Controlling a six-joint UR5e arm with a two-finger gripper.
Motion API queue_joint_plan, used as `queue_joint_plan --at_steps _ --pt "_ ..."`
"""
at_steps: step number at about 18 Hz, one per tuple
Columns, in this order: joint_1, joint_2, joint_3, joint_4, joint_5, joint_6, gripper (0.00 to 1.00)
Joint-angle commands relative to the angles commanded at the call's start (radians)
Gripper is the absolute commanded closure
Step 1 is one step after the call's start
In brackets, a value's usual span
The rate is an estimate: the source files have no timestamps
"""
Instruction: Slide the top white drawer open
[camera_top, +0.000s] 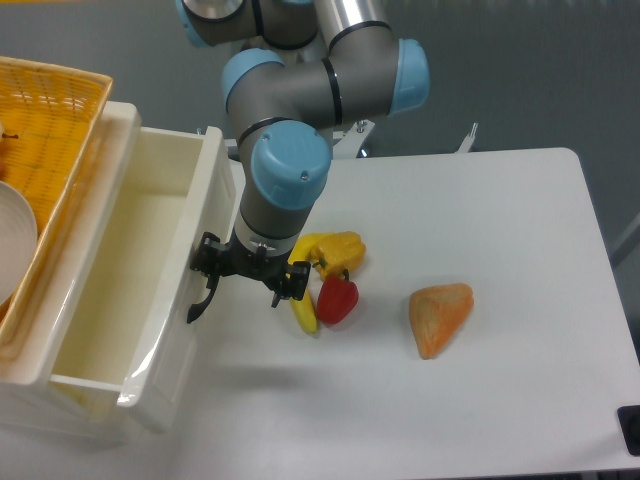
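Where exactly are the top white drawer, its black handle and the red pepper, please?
top white drawer (125, 270), fixed camera, on its inner floor.
black handle (201, 305), fixed camera, on its curved lower end.
red pepper (337, 299), fixed camera, on its body.

No readable text, label, brand, number or sign anywhere in view.

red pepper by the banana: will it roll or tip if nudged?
The red pepper looks rounded and glossy, so it would probably roll or slide rather than stay put. It sits against the banana and yellow pepper, which may block it toward them.
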Motion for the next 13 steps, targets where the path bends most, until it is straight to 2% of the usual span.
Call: queue_joint_plan --at_steps 13 --pt "0.031 -0.003 0.000 -0.002 0.000 0.031 0.00"
